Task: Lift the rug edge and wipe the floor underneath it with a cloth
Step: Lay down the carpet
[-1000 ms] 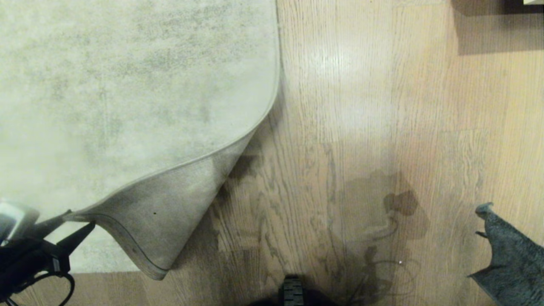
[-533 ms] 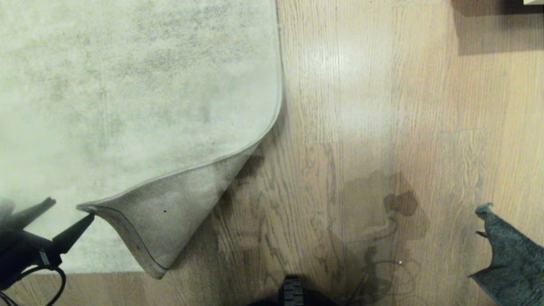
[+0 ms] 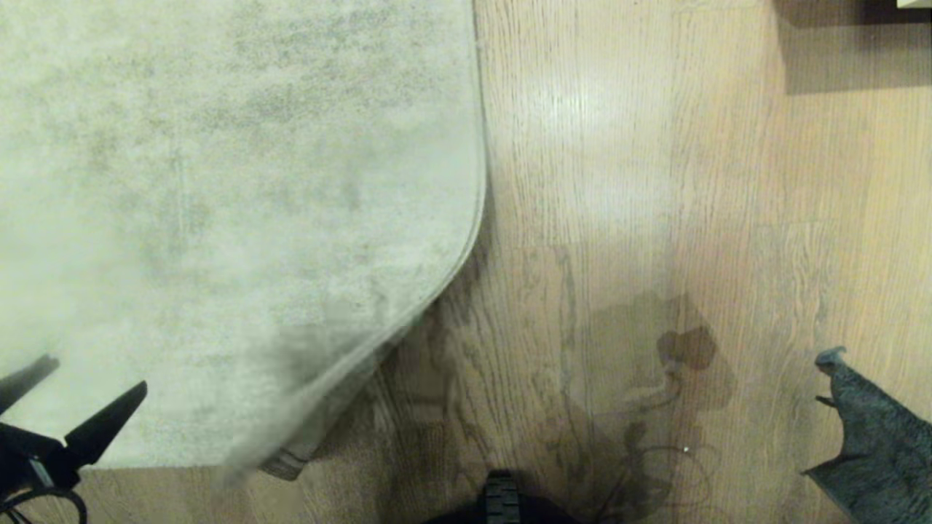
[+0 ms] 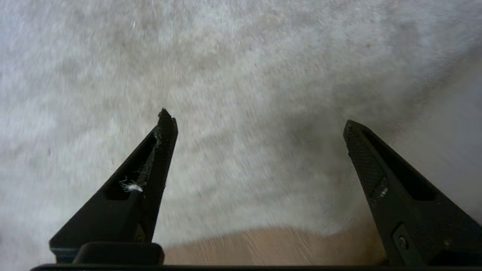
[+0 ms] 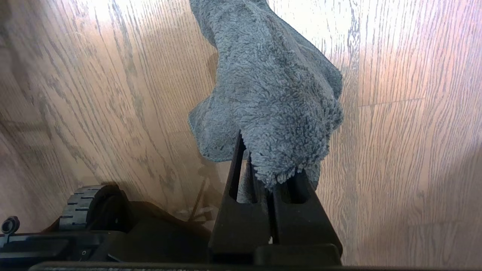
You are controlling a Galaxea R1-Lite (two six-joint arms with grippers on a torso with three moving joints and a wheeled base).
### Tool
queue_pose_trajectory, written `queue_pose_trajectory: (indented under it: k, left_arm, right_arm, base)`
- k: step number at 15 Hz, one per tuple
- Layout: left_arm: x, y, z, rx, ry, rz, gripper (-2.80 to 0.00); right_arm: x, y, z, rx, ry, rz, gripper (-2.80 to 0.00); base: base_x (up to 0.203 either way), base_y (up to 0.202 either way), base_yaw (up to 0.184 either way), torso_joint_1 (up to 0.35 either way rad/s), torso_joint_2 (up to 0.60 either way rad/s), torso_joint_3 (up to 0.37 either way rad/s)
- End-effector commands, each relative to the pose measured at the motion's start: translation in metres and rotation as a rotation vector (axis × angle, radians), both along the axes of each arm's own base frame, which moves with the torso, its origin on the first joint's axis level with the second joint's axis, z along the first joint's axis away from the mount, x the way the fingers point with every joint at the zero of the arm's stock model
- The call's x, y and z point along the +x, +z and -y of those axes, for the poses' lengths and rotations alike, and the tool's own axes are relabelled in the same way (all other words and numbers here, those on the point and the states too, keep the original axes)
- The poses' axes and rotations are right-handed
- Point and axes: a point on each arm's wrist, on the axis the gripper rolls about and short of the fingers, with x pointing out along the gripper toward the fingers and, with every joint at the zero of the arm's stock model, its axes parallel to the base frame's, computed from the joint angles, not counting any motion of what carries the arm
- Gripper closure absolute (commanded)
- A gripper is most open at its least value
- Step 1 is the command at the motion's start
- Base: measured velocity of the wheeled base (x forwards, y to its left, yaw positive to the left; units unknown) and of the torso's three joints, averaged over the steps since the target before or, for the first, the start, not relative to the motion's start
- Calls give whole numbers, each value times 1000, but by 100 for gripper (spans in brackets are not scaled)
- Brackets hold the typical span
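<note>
A: Left gripper (image 3: 80, 389) status?
B: Lower left corner of the head view, over the near edge of the rug (image 3: 233, 182). Jaws spread wide, nothing between them. Wrist view agrees: both fingers (image 4: 150, 165) apart with only rug pile behind them.
A: Rug corner?
B: Blurred, lower centre-left of the head view. It looks partly curled, with a bit of the darker backing showing at the near edge. Can't tell if it lies flat. The rest of the rug fills the upper left.
A: Floor?
B: Wood floor (image 3: 655, 182) takes the right half, with shadows at lower centre. A strip also shows along the bottom edge under the rug's near side.
A: Right side?
B: Right gripper (image 5: 269, 171) has jaws pressed together, pinching the cloth (image 5: 271, 94). The cloth hangs over bare floor, at the lower right edge of the head view, well apart from the rug.
</note>
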Motion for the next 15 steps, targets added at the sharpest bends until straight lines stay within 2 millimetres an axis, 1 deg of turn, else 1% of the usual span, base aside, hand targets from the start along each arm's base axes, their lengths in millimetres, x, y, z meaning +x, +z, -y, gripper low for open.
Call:
queue_pose_trajectory:
  k: [1,2,3,5,6,7,10,14,15]
  left_arm:
    - [-32,5,21,21,10,34,-280]
    - [-39,-1,25,-4,12,-11,-280]
    - [-41,-5,28,-14,1,-43,-280]
    - [-42,-9,30,-13,-28,-72,-280]
    - [-43,-12,31,-4,-38,-94,-260]
    - [-43,-14,32,3,-46,-110,0]
    - [-45,-22,36,-11,-101,-175,0]
    - [-53,-46,43,2,-234,-381,0]
    - [-55,-49,45,10,-265,-424,0]
  right_arm:
    - [0,0,0,0,0,-1,0]
    - [0,0,0,0,0,-1,0]
    - [0,0,0,0,1,-1,0]
    - [0,0,0,0,0,-1,0]
    - [0,0,0,0,0,-1,0]
    - [0,0,0,0,0,-1,0]
    - [0,0,0,0,0,-1,0]
    - [0,0,0,0,0,-1,0]
    - [0,0,0,0,0,-1,0]
  base:
    - [0,0,0,0,0,0]
    - [0,0,0,0,0,0]
    - [0,0,0,0,0,0]
    - [0,0,0,0,0,0]
    - [0,0,0,0,0,0]
    - [0,0,0,0,0,0]
    - [0,0,0,0,0,0]
    - [0,0,0,0,0,0]
    - [0,0,0,0,0,0]
